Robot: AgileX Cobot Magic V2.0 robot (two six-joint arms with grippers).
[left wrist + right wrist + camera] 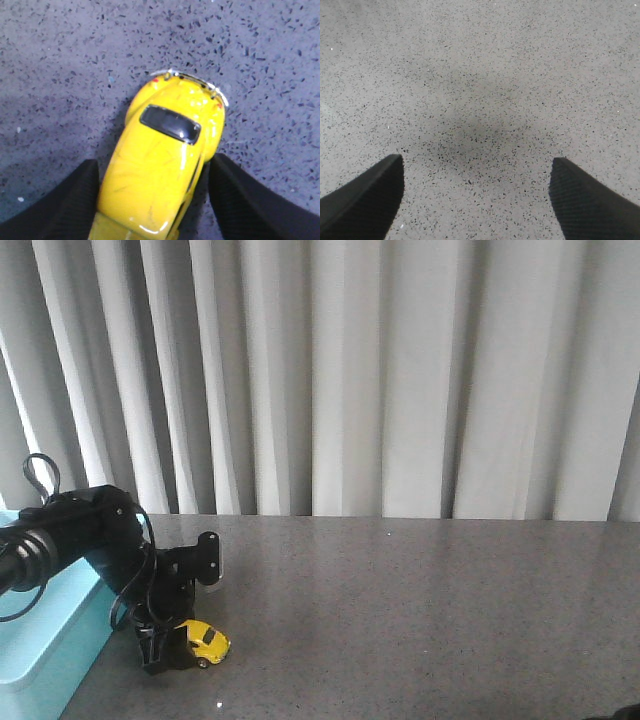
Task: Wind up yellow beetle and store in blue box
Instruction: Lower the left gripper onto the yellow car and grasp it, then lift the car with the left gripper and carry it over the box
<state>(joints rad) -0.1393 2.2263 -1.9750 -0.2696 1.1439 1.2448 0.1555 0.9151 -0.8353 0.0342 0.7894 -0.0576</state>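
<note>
The yellow beetle (208, 642) stands on the grey speckled table near the front left. In the left wrist view the yellow beetle (160, 165) lies between my left gripper's jaws (152, 175), roof up, with its chrome bumper pointing away from the wrist. One finger (65, 200) touches its side; a narrow gap shows at the other finger (245, 200). In the front view my left gripper (178, 648) reaches down over the car's end. The blue box (40, 640) sits at the left edge, beside the arm. My right gripper (476, 172) is open and empty over bare table.
A white pleated curtain (380, 380) hangs behind the table's far edge. The left arm (90, 540) with its cables reaches over the blue box's far part. The grey tabletop (430, 610) stretches to the right.
</note>
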